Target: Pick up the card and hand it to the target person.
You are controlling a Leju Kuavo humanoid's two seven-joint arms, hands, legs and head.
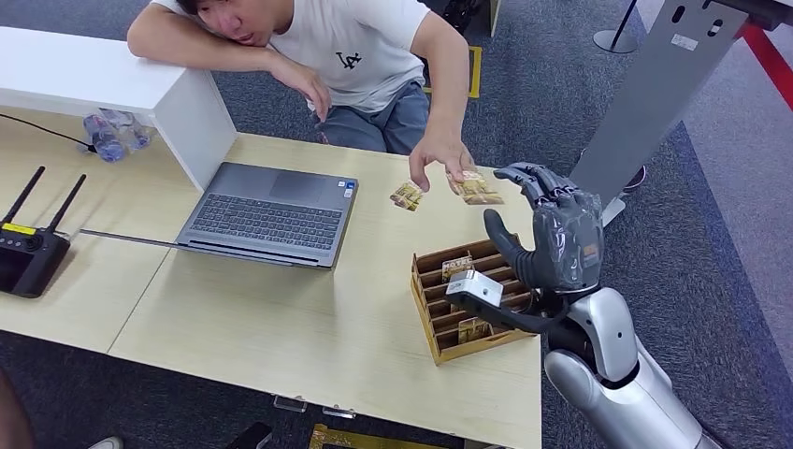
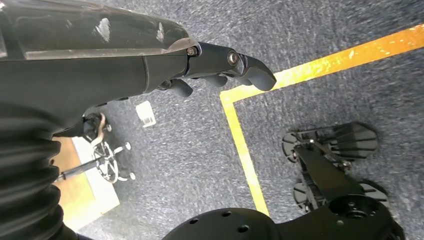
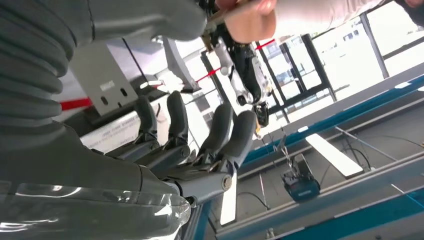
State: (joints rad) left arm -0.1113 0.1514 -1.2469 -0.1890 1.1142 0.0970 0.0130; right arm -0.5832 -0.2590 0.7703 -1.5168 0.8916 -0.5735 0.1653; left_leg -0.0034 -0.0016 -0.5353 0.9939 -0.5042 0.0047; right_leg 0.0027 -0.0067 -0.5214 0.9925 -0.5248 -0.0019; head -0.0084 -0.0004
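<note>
The right hand [image 1: 554, 238] stands raised at right of centre in the head view, palm turned up and toward the person, thumb and fingers spread apart with nothing between them. The card [image 1: 475, 187] lies just beyond its fingertips, under the person's hand [image 1: 439, 154], which reaches down across the far edge of the table [image 1: 309, 337]. The person's fingers appear to rest on the card, though whether they grip it cannot be settled from this angle. The judgement is that the handover is at or past the point of transfer, the open palm being held up to offer or release.

A second card [image 1: 407, 195] lies flat on the table just left of the first. The wooden card rack [image 1: 463, 299] sits directly below the raised hand, with cards standing in its slots. It is near the table's right edge, which puts the supply within easy reach of that arm.

The laptop [image 1: 269, 215] occupies the centre and a handheld remote controller the far left. Open room lies between the rack and the laptop.

The left hand [image 2: 220, 70] hangs over carpet [image 2: 325, 30], its fingers nearly straight with nothing held.
</note>
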